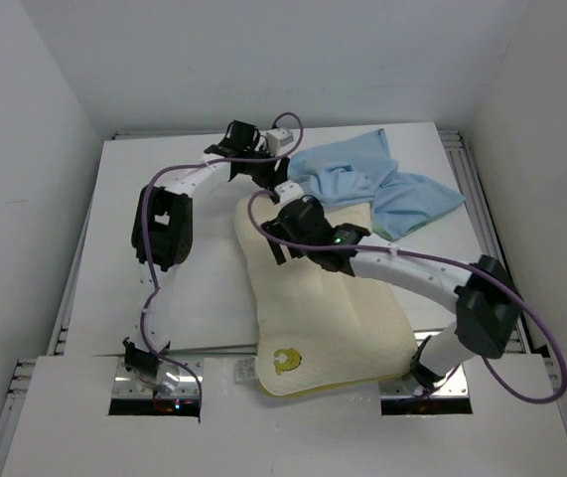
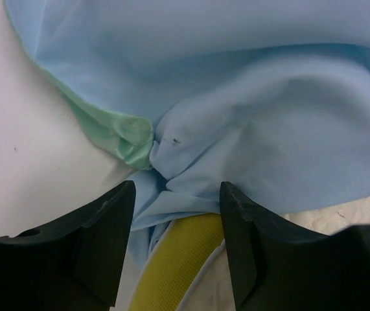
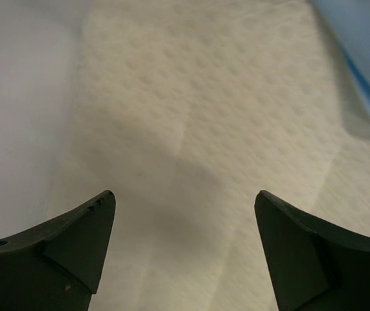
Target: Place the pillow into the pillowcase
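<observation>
The cream pillow (image 1: 333, 318) lies lengthways in the middle of the table, with its yellow-green mark (image 1: 285, 360) near the front corner. The light blue pillowcase (image 1: 402, 194) lies crumpled at the back right and overlaps the pillow's far end. My left gripper (image 1: 288, 189) is open at the pillow's far left corner. In the left wrist view (image 2: 177, 194) it straddles bunched blue pillowcase cloth (image 2: 262, 123) with a green fold (image 2: 129, 133) and the pillow's yellow seam (image 2: 178, 265). My right gripper (image 1: 281, 221) hovers open and empty over the pillow's textured top (image 3: 191, 110), as the right wrist view (image 3: 185, 197) shows.
The white table (image 1: 184, 298) is walled by white panels on three sides. Metal rails (image 1: 74, 288) run along its left and right edges. Both arms cross over the pillow's far end, close to each other.
</observation>
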Controlling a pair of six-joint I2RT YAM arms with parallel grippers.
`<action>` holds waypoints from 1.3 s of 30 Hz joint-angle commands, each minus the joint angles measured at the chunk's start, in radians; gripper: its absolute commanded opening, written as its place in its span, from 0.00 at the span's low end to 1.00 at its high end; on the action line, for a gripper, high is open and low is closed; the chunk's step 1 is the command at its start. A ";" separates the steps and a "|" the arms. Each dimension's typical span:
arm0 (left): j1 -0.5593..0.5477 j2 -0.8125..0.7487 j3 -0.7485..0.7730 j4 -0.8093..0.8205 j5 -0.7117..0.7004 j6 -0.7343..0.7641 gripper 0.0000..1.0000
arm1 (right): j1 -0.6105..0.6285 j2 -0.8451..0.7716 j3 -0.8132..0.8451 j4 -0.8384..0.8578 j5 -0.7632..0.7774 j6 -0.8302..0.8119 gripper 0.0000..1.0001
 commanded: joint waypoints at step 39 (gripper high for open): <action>-0.019 -0.089 -0.049 0.130 0.055 -0.002 0.63 | -0.178 -0.251 -0.480 0.228 -0.289 0.083 0.00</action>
